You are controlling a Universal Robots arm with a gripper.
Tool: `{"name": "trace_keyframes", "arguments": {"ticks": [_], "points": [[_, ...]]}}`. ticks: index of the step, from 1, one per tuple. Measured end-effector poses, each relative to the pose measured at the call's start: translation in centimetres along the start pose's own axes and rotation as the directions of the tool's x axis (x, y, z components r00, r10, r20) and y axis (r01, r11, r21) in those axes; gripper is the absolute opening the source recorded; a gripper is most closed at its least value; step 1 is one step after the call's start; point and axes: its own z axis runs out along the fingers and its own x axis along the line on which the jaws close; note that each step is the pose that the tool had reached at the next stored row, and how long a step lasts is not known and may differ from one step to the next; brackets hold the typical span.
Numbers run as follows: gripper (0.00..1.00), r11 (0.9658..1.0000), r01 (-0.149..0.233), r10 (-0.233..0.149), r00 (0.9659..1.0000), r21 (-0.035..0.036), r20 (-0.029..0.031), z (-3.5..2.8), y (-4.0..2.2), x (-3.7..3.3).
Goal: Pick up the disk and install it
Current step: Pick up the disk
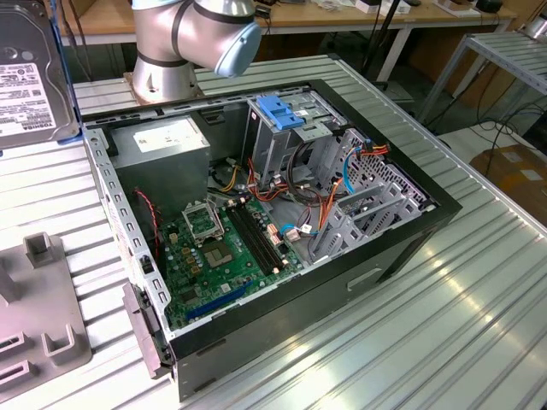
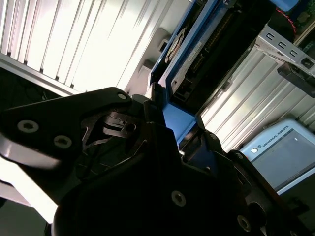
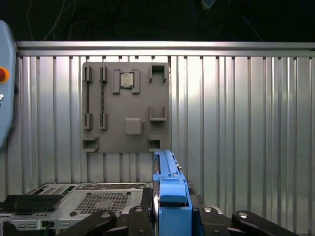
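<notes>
**Gripper and disk, with the open computer case as reference.** The gripper (image 3: 170, 219) is seen closed on the disk (image 3: 170, 196). In the first wrist view the disk's blue carrier rail is clamped edge-on between the dark fingers (image 3: 146, 206), one on each side. In the second wrist view the disk (image 2: 206, 54) is shown projecting out of the gripper (image 2: 167, 123), with its dark connector face and blue rail extending away from the black gripper body.

In the exterior view the disk (image 1: 30, 73) is held outside the computer case (image 1: 359, 265), beyond the case wall next to the power supply (image 1: 162, 149) and off the table (image 1: 427, 325). Its pale label is turned toward the camera.

Inside the case, the motherboard (image 1: 222, 252) is exposed. A grey drive cage (image 1: 273, 141) topped by a blue bracket (image 1: 282, 111) stands at the end of the case nearest the arm (image 1: 192, 38).

A grey fixture plate (image 1: 38, 316) lies flat on the table beside the case, on the same side as the held disk. In the first wrist view this plate (image 3: 125, 105) is seen past the disk's tip, and part of the case (image 3: 88, 199) lies just beside the gripper.
</notes>
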Motion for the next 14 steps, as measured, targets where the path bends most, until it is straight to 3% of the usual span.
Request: {"name": "trace_keyframes", "arguments": {"ticks": [14], "points": [[0.37, 1.0, 0.0, 0.0, 1.0, 0.0, 0.0, 0.0, -2.93, -0.04]]}}
